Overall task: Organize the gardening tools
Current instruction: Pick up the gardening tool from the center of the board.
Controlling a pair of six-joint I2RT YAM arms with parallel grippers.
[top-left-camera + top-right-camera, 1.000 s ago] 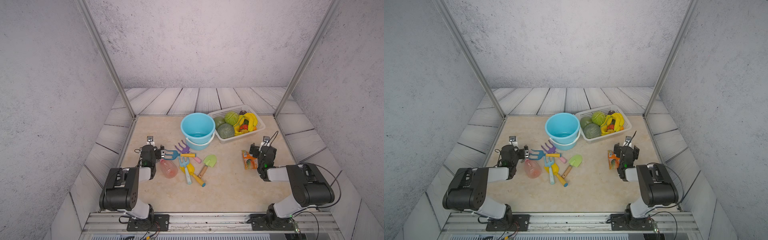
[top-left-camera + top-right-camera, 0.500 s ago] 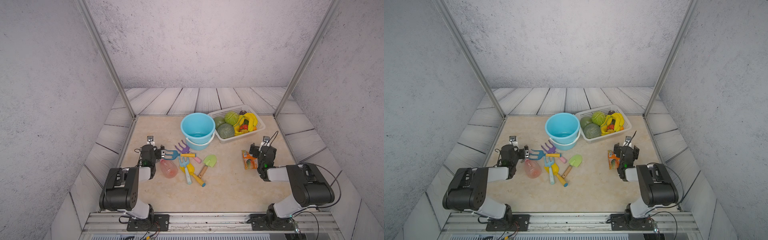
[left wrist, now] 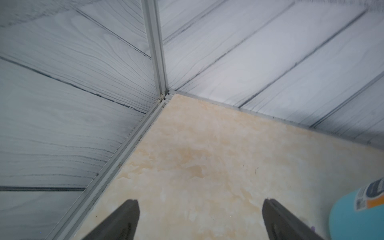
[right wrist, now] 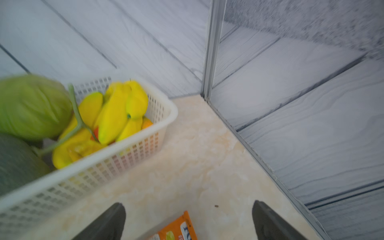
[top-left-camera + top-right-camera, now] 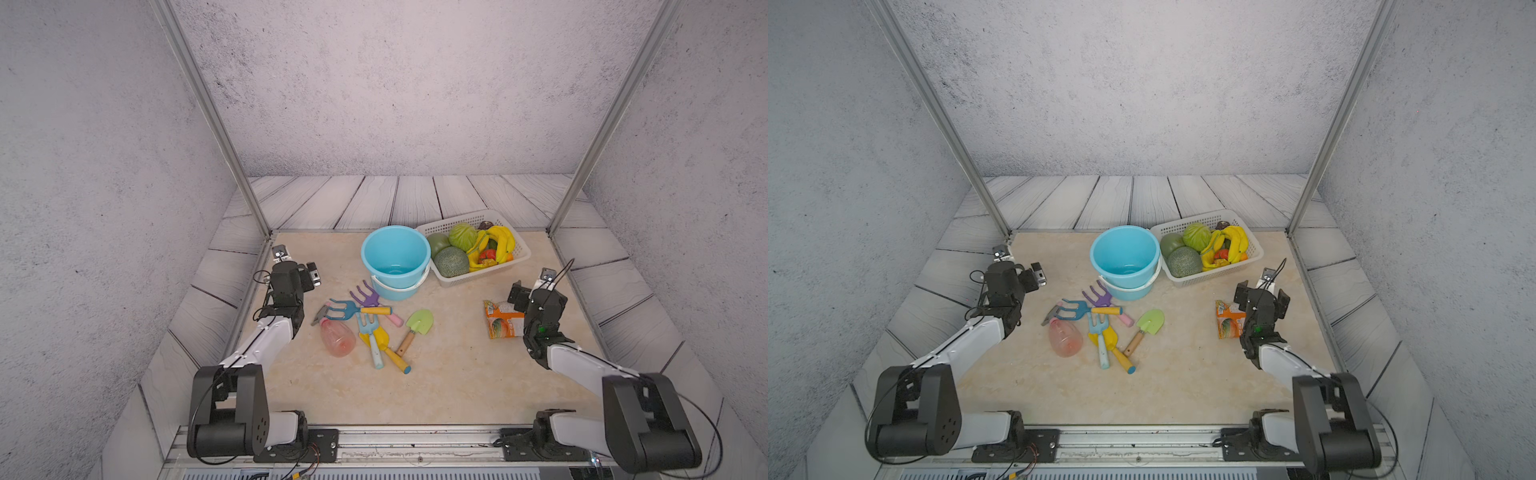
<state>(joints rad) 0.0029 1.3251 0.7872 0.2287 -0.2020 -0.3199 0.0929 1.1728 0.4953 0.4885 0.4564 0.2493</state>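
Note:
The gardening tools lie in a loose pile mid-table in both top views: purple rake (image 5: 365, 294), teal fork (image 5: 345, 309), light-blue fork (image 5: 370, 334), yellow trowel (image 5: 384, 345) and green wooden-handled shovel (image 5: 419, 323). A pink spray bottle (image 5: 337, 338) lies at the pile's left. My left gripper (image 3: 200, 202) is open and empty over bare table, left of the pile. My right gripper (image 4: 188, 204) is open at the right side, raised well above the table by an orange packet (image 4: 178, 228), holding nothing.
A blue bucket (image 5: 395, 253) stands just behind the pile. Its side shows in the left wrist view (image 3: 357, 216). A white basket (image 5: 521, 253) of fruit and vegetables sits at the back right. The orange packet (image 5: 500, 320) lies beside the right arm. Walls enclose the table.

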